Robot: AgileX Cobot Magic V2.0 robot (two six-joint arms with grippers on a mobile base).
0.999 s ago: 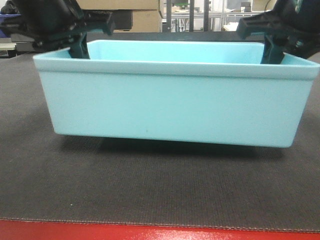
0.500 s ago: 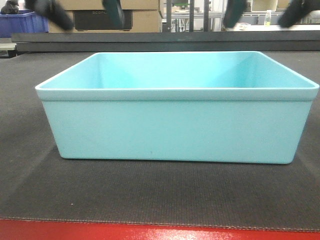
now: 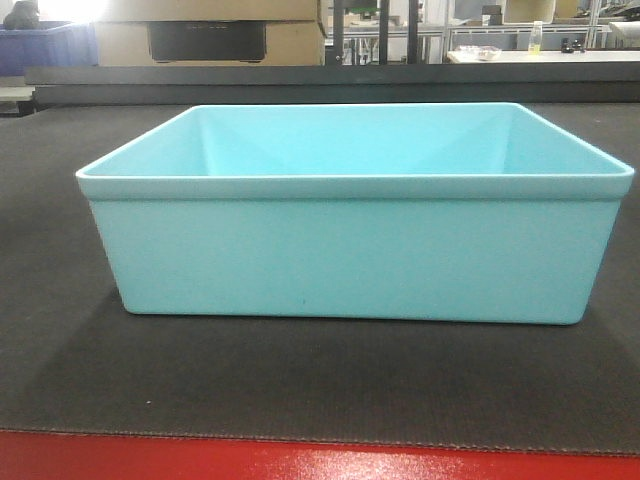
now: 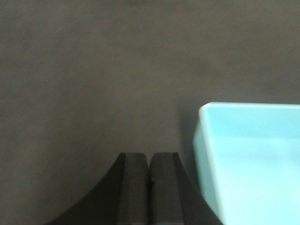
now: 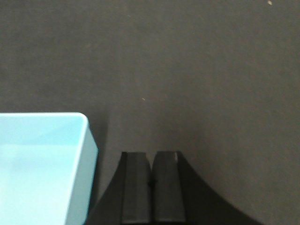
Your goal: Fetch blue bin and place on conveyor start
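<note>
- Since the earlier frames both our grippers have let go of the rim and climbed out of the front view; one second ago they clamped the tub's two back corners with it raised off the belt, half a second ago only blurred dark fingers hung above it; now, in the front view, the blue bin sits flat and level on the conveyor start, its shadow tight under the base, just behind the red strip; cardboard boxes and a dark blue crate stand far behind, well apart from it

- In the left wrist view, our left gripper hangs above bare belt; its two black fingers press together, nothing between them; one corner of the blue bin lies just beside, apart from the fingers

- In the right wrist view, our right gripper likewise has its fingers drawn together and empty, over the belt; the blue bin shows its corner just beside, not touching

- We judge the placing step done and the release complete; what remains calls only for pulling both arms clear without brushing the rim; the tub is light and smooth, so a stray nudge could slide it
</note>
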